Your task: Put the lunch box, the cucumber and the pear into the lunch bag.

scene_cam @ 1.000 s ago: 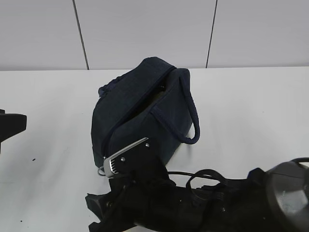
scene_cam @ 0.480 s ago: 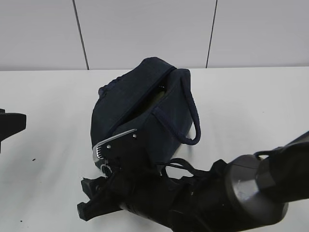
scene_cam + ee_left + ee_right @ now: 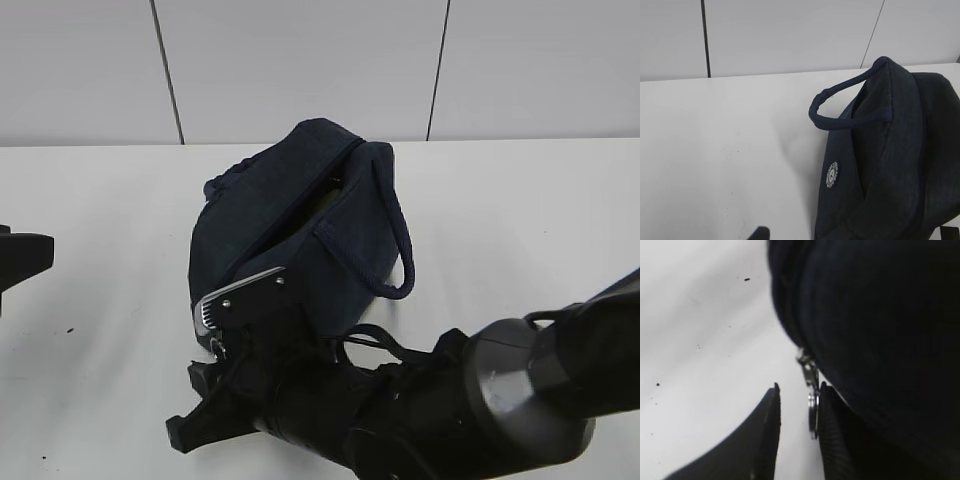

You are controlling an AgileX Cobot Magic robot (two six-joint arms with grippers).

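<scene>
The dark navy lunch bag (image 3: 290, 220) lies on the white table with its zipper partly open along the top and one loop handle (image 3: 395, 250) hanging to the right. It also shows in the left wrist view (image 3: 890, 165) and the right wrist view (image 3: 880, 315). My right gripper (image 3: 800, 390) is open at the bag's near end. The silver ring pull (image 3: 813, 412) hangs between its fingers, against the right finger. My left gripper (image 3: 25, 258) rests at the far left, away from the bag; one fingertip (image 3: 760, 233) shows. The lunch box, the cucumber and the pear are out of view.
The white table (image 3: 500, 200) runs back to a pale panelled wall (image 3: 300, 60). My right arm (image 3: 480, 400) fills the lower right of the exterior view, in front of the bag.
My right arm has moved its gripper slightly at the bag's near end at the ring pull. The bag has not moved. The left arm has not moved.
</scene>
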